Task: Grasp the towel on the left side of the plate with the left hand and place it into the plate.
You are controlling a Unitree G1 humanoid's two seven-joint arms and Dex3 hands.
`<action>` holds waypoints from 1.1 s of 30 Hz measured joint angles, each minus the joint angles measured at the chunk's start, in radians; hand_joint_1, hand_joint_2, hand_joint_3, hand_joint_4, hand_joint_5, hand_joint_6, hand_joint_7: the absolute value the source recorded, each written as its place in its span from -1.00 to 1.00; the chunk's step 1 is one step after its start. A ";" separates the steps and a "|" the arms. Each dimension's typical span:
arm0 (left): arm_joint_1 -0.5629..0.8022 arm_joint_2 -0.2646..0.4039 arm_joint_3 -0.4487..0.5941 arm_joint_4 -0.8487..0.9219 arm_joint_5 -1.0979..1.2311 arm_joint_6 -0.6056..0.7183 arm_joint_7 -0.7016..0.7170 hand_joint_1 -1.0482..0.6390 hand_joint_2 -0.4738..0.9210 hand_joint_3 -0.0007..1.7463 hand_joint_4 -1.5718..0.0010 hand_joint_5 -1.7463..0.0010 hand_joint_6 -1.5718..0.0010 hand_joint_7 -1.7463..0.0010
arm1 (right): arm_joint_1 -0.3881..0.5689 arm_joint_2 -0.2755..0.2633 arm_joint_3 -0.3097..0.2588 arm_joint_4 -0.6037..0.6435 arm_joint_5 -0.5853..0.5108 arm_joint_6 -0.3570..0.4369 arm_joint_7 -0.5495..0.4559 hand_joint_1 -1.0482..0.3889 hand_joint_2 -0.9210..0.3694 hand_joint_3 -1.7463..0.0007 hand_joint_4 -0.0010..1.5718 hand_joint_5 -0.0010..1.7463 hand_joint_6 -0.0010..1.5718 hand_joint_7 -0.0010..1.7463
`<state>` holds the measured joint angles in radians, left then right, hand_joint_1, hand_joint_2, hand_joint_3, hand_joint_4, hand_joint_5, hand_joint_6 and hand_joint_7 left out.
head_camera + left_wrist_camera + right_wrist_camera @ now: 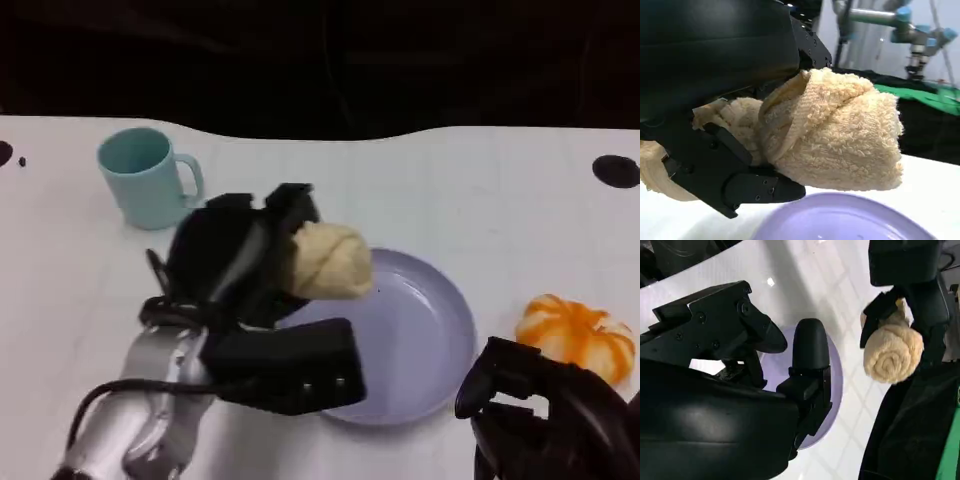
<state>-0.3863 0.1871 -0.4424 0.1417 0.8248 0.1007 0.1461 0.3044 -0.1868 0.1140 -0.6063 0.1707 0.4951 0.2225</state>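
Left hand around unlabelled towel

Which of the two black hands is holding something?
The left hand: it grips the rolled cream terry towel above the lavender plate. The right hand holds nothing.

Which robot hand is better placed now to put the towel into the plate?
The left robot hand. It already holds the rolled towel raised over the plate's left part. The right robot hand holds nothing and sits beside the plate, near the orange-and-white object.
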 measured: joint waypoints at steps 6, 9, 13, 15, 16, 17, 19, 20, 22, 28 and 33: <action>-0.046 -0.054 -0.036 0.050 0.003 0.030 -0.037 -0.07 0.46 0.05 -0.14 -1.00 0.19 -0.99 | 0.005 0.000 0.001 0.000 0.000 0.000 -0.001 0.39 -0.63 -0.25 -0.11 1.00 -0.34 0.90; -0.066 -0.072 -0.054 0.080 0.008 0.050 -0.052 -0.07 0.48 0.01 -0.15 -1.00 0.16 -0.92 | 0.005 0.001 0.001 -0.001 0.002 0.000 0.000 0.37 -0.62 -0.25 -0.11 1.00 -0.34 0.90; -0.092 -0.100 -0.083 0.134 0.009 0.052 -0.053 -0.05 0.57 -0.28 -0.12 -1.00 0.06 -0.58 | 0.007 0.001 0.002 -0.003 0.005 0.000 0.002 0.37 -0.62 -0.23 -0.11 1.00 -0.34 0.89; -0.099 -0.112 -0.097 0.152 0.006 0.045 -0.052 -0.05 0.75 -0.47 0.05 -0.94 -0.05 -0.07 | 0.008 0.001 0.002 -0.004 0.005 0.000 0.002 0.37 -0.62 -0.23 -0.11 1.00 -0.34 0.89; -0.101 -0.115 -0.099 0.157 0.000 0.041 -0.059 -0.07 0.84 -0.57 0.11 -0.80 -0.08 0.20 | 0.008 0.001 0.002 -0.004 0.005 0.000 0.002 0.38 -0.62 -0.23 -0.11 1.00 -0.34 0.89; -0.104 -0.117 -0.101 0.158 -0.009 0.039 -0.076 -0.09 0.93 -0.71 0.18 -0.68 -0.08 0.50 | 0.009 0.001 0.002 -0.004 0.005 0.000 0.002 0.38 -0.62 -0.23 -0.11 1.00 -0.33 0.89; -0.110 -0.117 -0.105 0.157 -0.018 0.035 -0.116 -0.10 0.98 -0.81 0.24 -0.61 -0.05 0.71 | 0.009 0.001 0.002 -0.005 0.004 0.000 0.002 0.38 -0.62 -0.23 -0.11 1.00 -0.33 0.89; -0.110 -0.116 -0.106 0.157 -0.025 0.032 -0.129 -0.13 0.99 -0.85 0.35 -0.49 0.11 0.85 | 0.009 0.001 0.003 -0.005 0.004 0.000 0.002 0.37 -0.61 -0.23 -0.11 1.00 -0.33 0.88; -0.110 -0.110 -0.108 0.153 -0.042 0.020 -0.159 -0.18 1.00 -0.88 0.47 -0.21 0.26 0.95 | 0.009 0.001 0.003 -0.006 0.004 0.000 0.002 0.36 -0.61 -0.22 -0.11 1.00 -0.33 0.88; -0.110 -0.079 -0.132 0.115 -0.043 0.020 -0.269 -0.45 1.00 -0.85 0.67 0.64 0.68 1.00 | 0.009 0.001 0.003 -0.006 0.004 0.001 0.003 0.36 -0.62 -0.22 -0.11 1.00 -0.33 0.88; -0.110 -0.066 -0.136 0.082 -0.043 0.032 -0.311 -0.64 1.00 -0.82 0.82 0.73 0.85 1.00 | 0.009 0.001 0.002 -0.007 0.005 0.001 0.003 0.37 -0.63 -0.22 -0.11 1.00 -0.33 0.88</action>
<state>-0.4965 0.1214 -0.5784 0.2240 0.7817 0.1328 -0.1645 0.3133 -0.1856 0.1162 -0.6131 0.1758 0.4963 0.2252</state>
